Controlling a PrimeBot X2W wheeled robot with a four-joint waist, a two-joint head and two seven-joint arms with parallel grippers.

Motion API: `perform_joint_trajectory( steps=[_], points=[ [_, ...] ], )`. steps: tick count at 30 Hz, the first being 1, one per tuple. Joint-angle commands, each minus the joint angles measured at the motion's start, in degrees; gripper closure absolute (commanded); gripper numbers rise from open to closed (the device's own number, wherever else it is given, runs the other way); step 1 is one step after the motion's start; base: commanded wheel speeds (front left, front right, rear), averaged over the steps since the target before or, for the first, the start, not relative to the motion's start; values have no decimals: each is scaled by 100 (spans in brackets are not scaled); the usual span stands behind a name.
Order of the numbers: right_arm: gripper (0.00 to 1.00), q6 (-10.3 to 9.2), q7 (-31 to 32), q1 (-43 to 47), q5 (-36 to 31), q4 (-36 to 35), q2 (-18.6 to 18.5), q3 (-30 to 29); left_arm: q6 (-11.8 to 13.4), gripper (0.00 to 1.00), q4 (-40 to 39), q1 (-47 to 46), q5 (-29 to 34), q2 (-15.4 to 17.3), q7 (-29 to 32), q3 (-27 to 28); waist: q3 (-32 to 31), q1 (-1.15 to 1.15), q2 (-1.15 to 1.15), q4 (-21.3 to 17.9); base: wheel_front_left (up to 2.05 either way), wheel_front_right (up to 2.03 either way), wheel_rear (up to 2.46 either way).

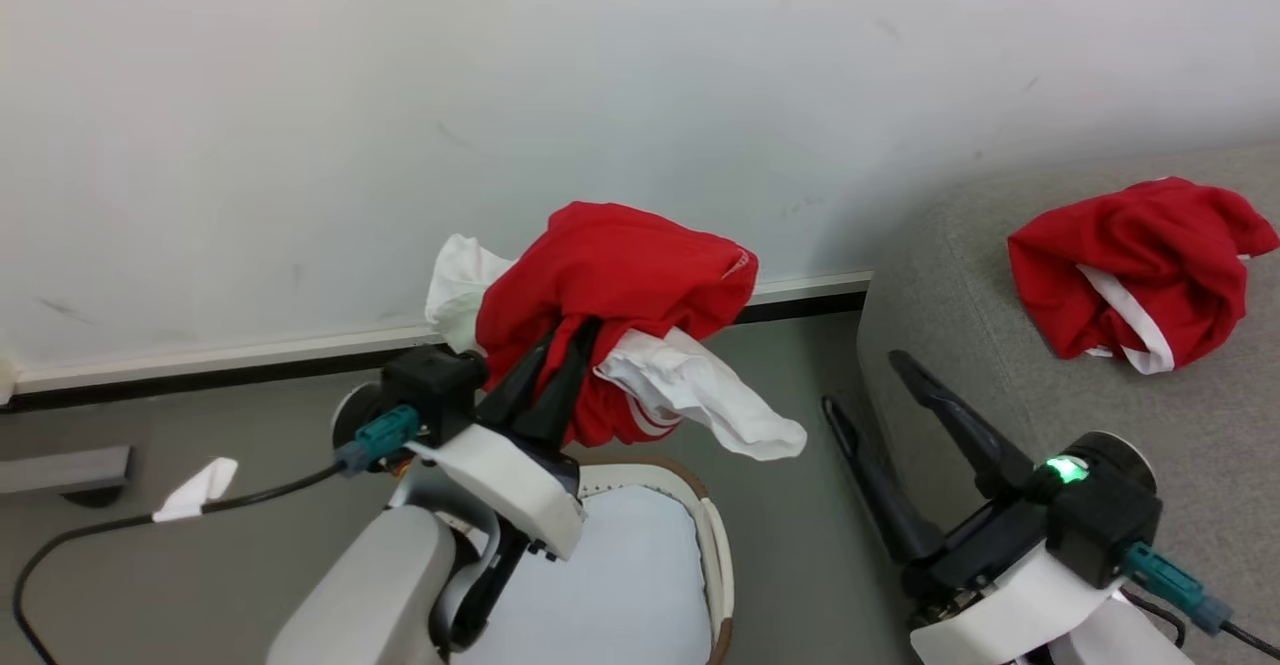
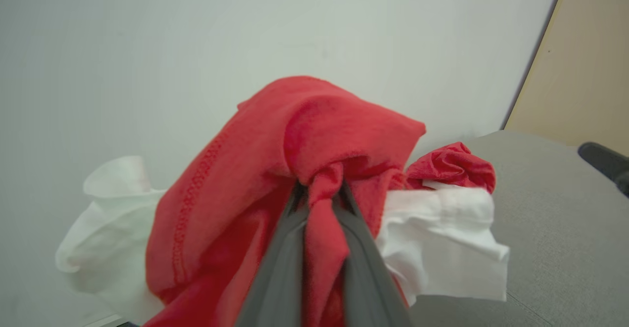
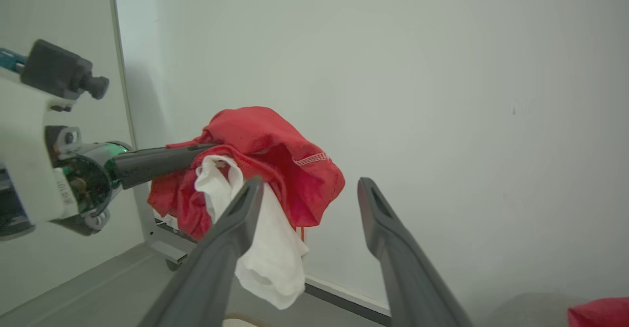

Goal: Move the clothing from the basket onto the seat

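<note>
My left gripper (image 1: 572,337) is shut on a bunched red piece of clothing (image 1: 620,275) with white sleeve ends, held up in the air above the basket (image 1: 716,535). In the left wrist view its fingers (image 2: 275,268) pinch a fold of the red cloth (image 2: 314,135). A second red garment (image 1: 1140,265) with white trim lies crumpled on the grey seat (image 1: 960,275) at the right. My right gripper (image 1: 862,382) stands open beside the seat's edge, empty. Its wrist view shows the held clothing (image 3: 275,145) just beyond its spread fingers (image 3: 393,248).
A pale wall with a dark baseboard (image 1: 200,360) runs close behind the basket. Above the grey floor at the left hangs a black cable with a white tag (image 1: 195,490), running from my left wrist camera, and on the floor is a grey bar-shaped foot (image 1: 65,470). A strip of floor separates the basket and the seat.
</note>
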Motion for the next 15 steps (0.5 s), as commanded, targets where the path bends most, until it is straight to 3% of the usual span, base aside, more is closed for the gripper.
perform_joint_trajectory(
  steps=[1,8,15],
  points=[
    [0,-13,1,-113,57,42,-76,160,-31,100,22,-70,57,-17,-4,-40,17,0,0,81,0,0,0],
    [0,-13,1,-631,366,422,-320,1254,-128,100,237,-160,96,-243,-47,-337,15,0,0,378,0,0,0],
    [0,-13,1,-1018,682,1132,-340,1891,-229,100,367,-214,134,-448,-69,-678,-23,0,0,730,0,0,0]
  ],
)
